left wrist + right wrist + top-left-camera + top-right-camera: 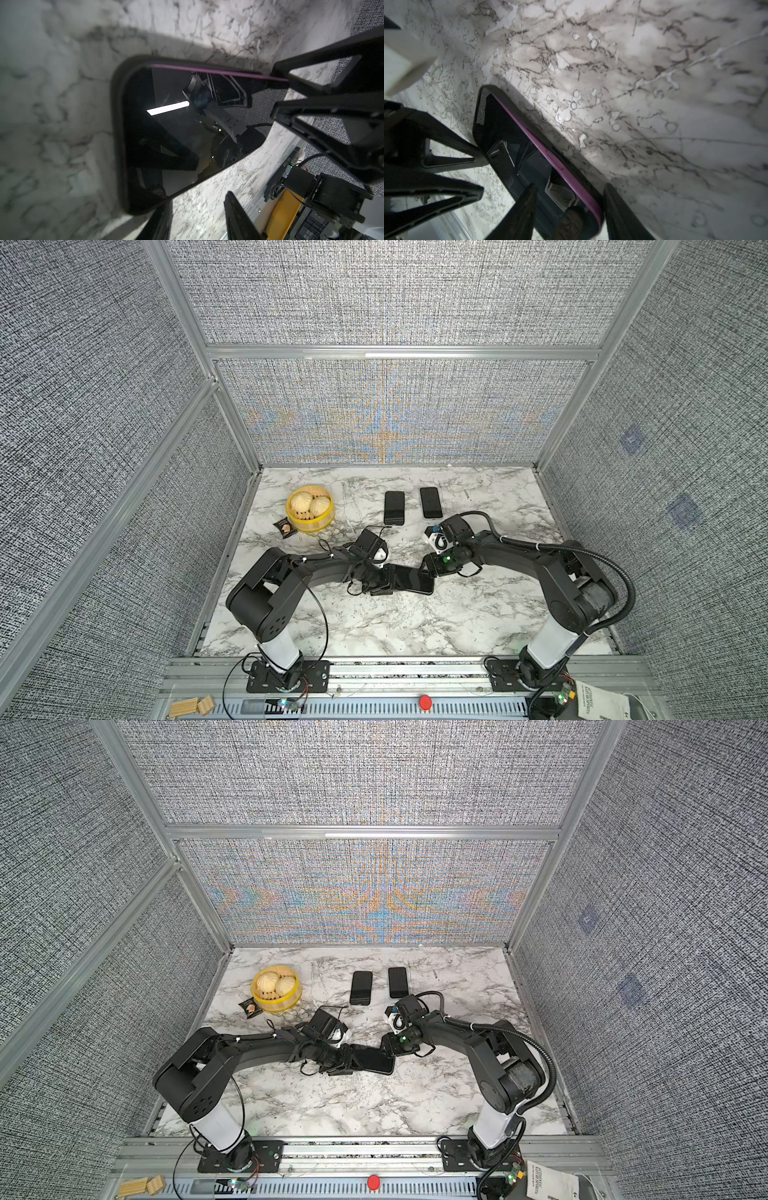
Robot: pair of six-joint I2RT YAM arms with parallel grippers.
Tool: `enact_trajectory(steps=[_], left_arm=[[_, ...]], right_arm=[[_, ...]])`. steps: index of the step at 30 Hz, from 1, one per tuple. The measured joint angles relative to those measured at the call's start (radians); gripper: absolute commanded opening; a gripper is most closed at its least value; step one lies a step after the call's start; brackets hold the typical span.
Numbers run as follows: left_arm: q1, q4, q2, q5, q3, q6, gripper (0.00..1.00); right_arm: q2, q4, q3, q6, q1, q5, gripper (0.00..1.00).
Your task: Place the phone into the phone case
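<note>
Steamer basket [318, 526] is sitting at centre left in both top views, well apart from the work. Left end effector [390, 578] is resting partly open at frame centre, gripping nothing, one finger [456, 142] touching the end of the black phone case [117, 124]. Phone [415, 580] is lying screen up in that case on the table [374, 626], its purple side showing along one long edge. Right end effector [570, 185] is standing partly open, straddling that edge; contact unclear.

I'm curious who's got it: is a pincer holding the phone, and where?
Cannot tell. Left pincer is at one phone end, right pincer at the other.
</note>
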Motion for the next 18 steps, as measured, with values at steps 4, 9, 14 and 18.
enact_trajectory(steps=[4,9,14,18], left_arm=[[0.01,0.004,0.032,-0.001,0.036,0.0,0.44],[0.035,0.009,0.087,0.003,0.098,0.013,0.43],[0.076,0.06,0.14,0.041,0.135,0.023,0.43],[0.098,0.094,0.156,0.07,0.135,0.023,0.43]], right_arm=[[-0.032,0.029,-0.052,0.02,0.002,-0.026,0.5],[-0.058,0.054,-0.095,0.062,0.026,-0.047,0.46],[-0.06,0.071,-0.105,0.097,0.056,-0.051,0.43],[-0.06,0.07,-0.101,0.12,0.069,-0.04,0.42]])
